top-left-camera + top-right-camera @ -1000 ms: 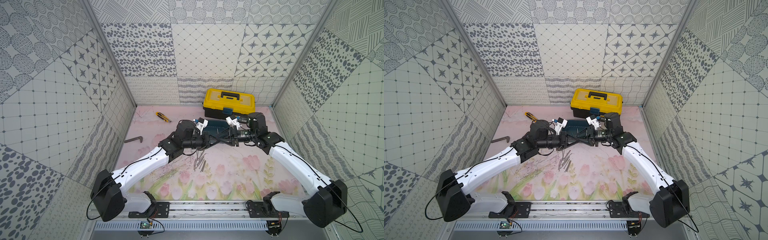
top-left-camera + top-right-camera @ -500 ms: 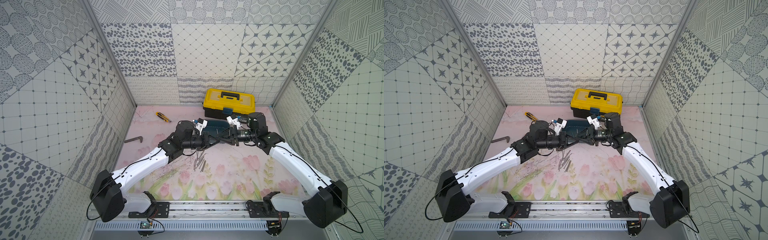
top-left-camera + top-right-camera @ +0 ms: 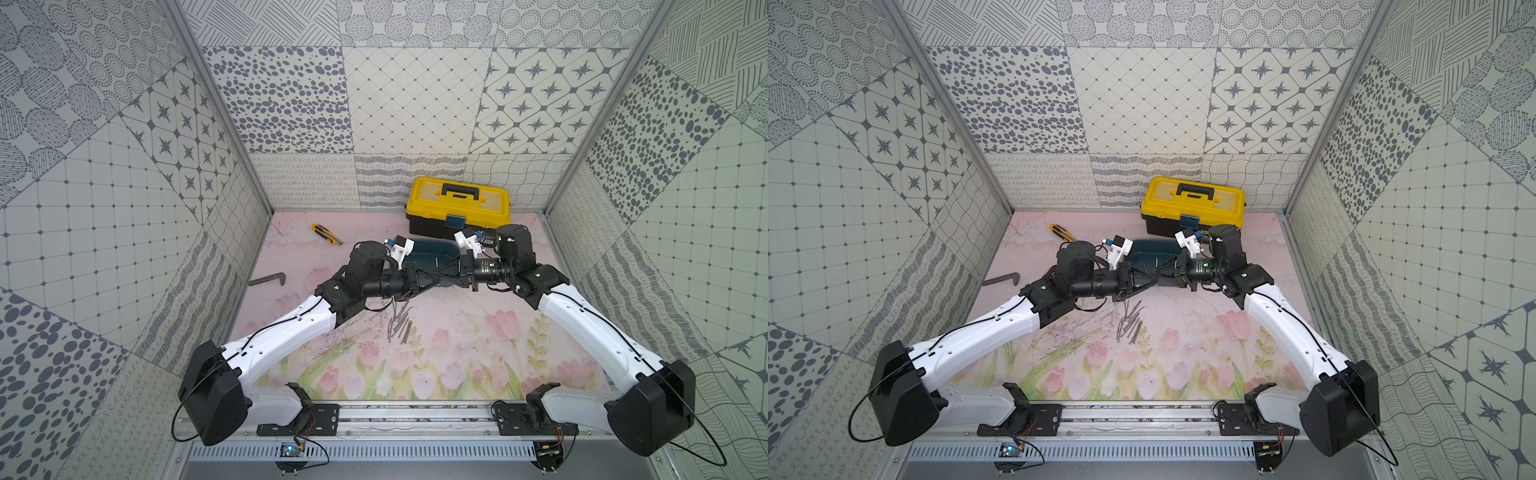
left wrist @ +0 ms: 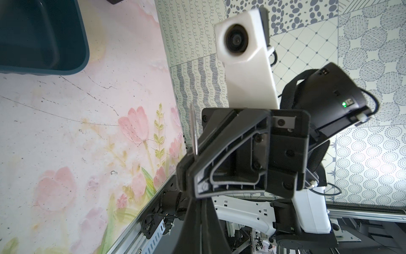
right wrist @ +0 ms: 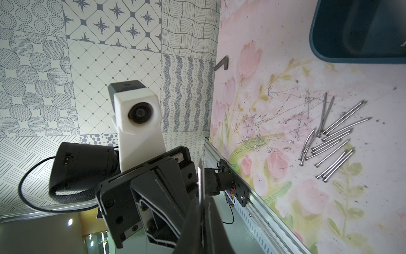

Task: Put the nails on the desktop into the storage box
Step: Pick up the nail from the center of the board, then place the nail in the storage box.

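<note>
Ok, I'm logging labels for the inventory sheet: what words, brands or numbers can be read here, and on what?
No text reads legibly anywhere.
Pale print on the right arm's black motor: too small to read.
Raised marks on a finger of the right tool: blurred.
Yellow toolbox and utility knife: no readable label.

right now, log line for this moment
left end effector: shut on nail | right end effector: shut on same nail | other nails: clustered on desktop
</note>
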